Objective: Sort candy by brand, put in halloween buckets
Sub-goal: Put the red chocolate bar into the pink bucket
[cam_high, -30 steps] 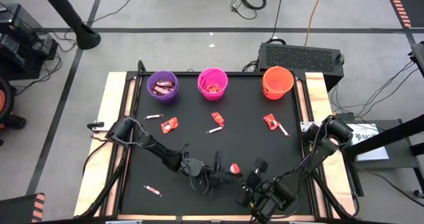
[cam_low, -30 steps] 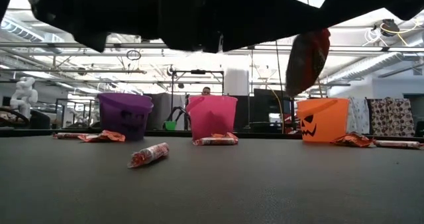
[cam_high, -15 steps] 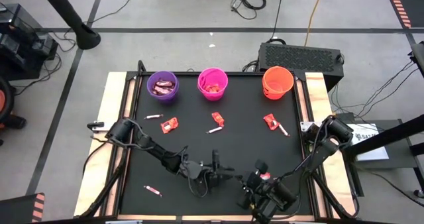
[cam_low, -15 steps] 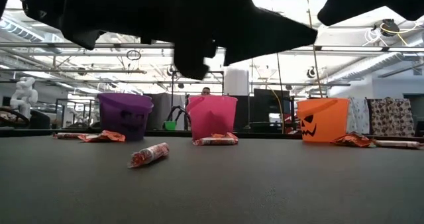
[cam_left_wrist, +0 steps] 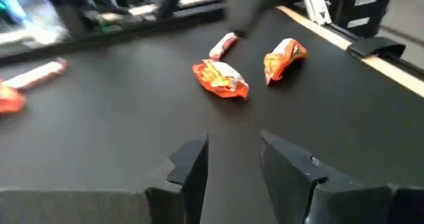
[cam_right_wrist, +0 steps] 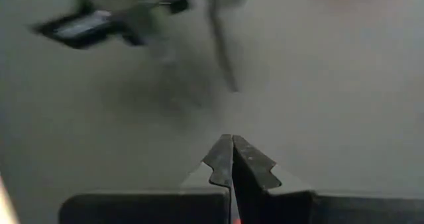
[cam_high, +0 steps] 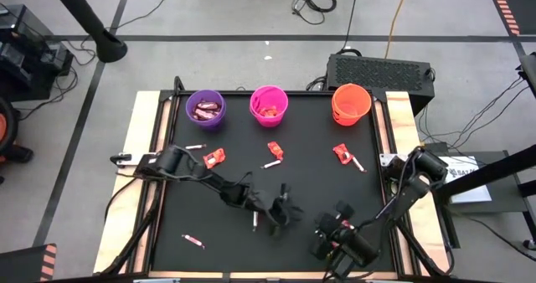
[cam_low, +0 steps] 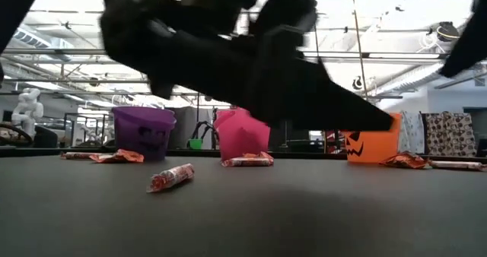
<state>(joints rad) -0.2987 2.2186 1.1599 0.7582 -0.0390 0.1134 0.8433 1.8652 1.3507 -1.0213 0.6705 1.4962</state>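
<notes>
**Two arms low over a black counter scattered with candy**

Three Halloween buckets stand in a row along the far edge of the black counter [cam_high: 335, 187]: a purple bucket [cam_high: 205, 109], a pink bucket [cam_high: 269, 104] to its right, and an orange bucket [cam_high: 351, 103] at the right end.

Nearer than the pink bucket lie a red-orange wrapper [cam_high: 275, 150] and, just beside it, a pale stick [cam_high: 270, 163] with its long axis running roughly left to right, slightly tilted. Below the purple bucket sit another red-orange wrapper [cam_high: 214, 157] and a second pale stick [cam_high: 194, 147] lying left to right. Below the orange bucket, a third red-orange wrapper [cam_high: 341, 153] touches a stick [cam_high: 358, 162] that points diagonally. One lone stick [cam_high: 193, 240] lies slanted near the counter's front left corner.

The left gripper [cam_high: 283, 213] hangs well in front of the pink bucket, fingers [cam_left_wrist: 192, 163] partly apart with nothing between them. The right gripper [cam_high: 335, 233] is well in front of the orange bucket, jaws pressed together; a sliver of red shows at their base.
</notes>
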